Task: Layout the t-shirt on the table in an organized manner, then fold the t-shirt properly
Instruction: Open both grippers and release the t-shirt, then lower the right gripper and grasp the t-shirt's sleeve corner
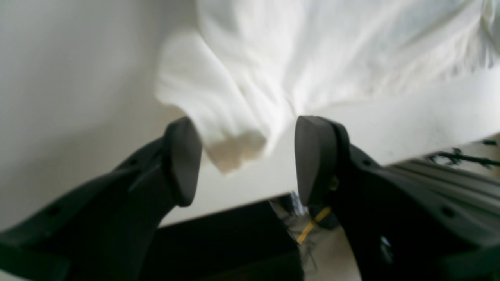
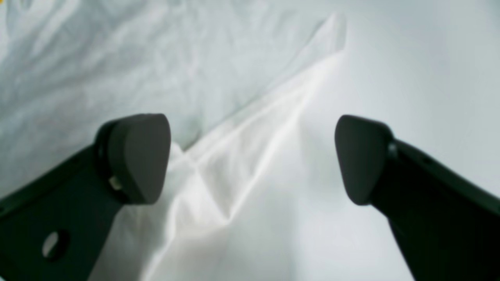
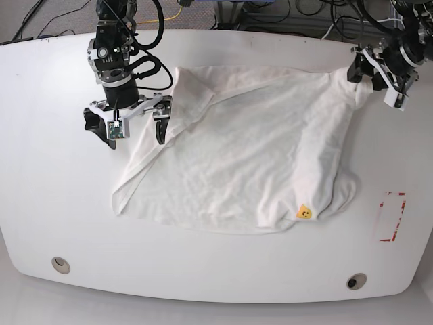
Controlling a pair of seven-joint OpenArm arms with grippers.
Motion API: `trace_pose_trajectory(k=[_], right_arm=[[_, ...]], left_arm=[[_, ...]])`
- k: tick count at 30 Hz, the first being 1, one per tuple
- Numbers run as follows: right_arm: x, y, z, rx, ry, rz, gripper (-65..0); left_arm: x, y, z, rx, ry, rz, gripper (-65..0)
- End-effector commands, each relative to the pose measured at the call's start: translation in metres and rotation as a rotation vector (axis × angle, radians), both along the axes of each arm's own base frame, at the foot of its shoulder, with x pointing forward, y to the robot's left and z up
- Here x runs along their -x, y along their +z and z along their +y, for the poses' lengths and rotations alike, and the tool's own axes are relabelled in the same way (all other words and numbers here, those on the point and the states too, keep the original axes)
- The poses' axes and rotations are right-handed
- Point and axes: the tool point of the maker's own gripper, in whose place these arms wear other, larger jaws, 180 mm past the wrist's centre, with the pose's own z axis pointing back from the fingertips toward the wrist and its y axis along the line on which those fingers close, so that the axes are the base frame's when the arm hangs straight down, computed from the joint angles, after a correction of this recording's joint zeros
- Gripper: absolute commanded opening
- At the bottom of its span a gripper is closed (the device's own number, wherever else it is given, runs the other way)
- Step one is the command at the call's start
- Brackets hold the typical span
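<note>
Right gripper: my fingers spread wide, empty, over the shirt's edge.
Shirt: lies spread and wrinkled on the table, small yellow print showing at the near hem.
Left gripper: fingers apart, a sleeve between them, ungripped.

Base view: overhead, looking down on whole table. Wrist views: close, each looking past its own fingers onto shirt cloth, shared with base.

T-shirt print visible; wrist views blurred.
</note>
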Motion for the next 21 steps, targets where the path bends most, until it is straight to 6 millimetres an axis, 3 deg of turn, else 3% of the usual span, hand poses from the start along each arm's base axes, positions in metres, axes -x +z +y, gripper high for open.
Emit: trace_pose_trajectory(k=[1,12,21], right_arm=[[-0.015,0.017,-0.001,-0.009,-0.002,-0.067,0.0],[-0.082,0.016,-0.006,-0.033,-0.014,-0.097,0.0],[-0.135,0.018,0.009,-0.048,0.082,-0.097,0.0]], left_arm=[[-0.015,0.019,0.006,0.001,0.007,-0.078,-29.6],[-0.042,0.08,0.04,0.044,0.088,-0.284,-29.6],[-0.055,0.123,0.072,0.012,0.173,-0.434,-29.6]])
